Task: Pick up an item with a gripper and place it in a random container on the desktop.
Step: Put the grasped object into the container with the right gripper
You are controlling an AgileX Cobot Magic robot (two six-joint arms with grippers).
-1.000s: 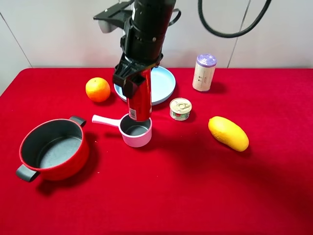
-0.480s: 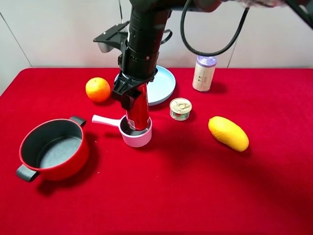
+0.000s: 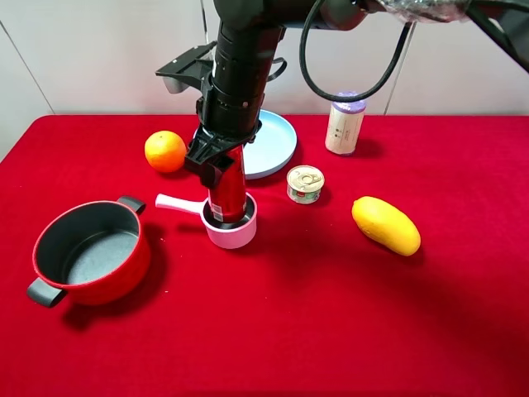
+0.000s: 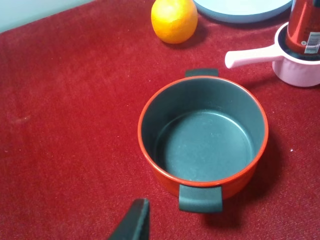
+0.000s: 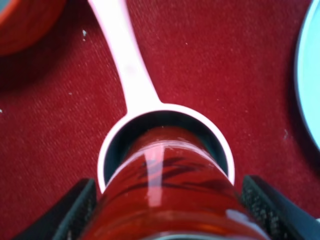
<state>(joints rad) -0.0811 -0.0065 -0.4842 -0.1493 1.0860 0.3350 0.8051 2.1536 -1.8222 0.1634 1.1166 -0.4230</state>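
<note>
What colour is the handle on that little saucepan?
The saucepan handle is pale pink, almost white; it shows best in the right wrist view.

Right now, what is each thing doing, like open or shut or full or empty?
red can, upright, bottom end inside the pink saucepan, gripped.
right gripper, shut on the red can.
pink saucepan, upright, holding the can's bottom end.
red pot, upright, empty, no lid.
small tin, upright, pull-tab lid unopened.
white bottle, standing, purple cap on.
</note>
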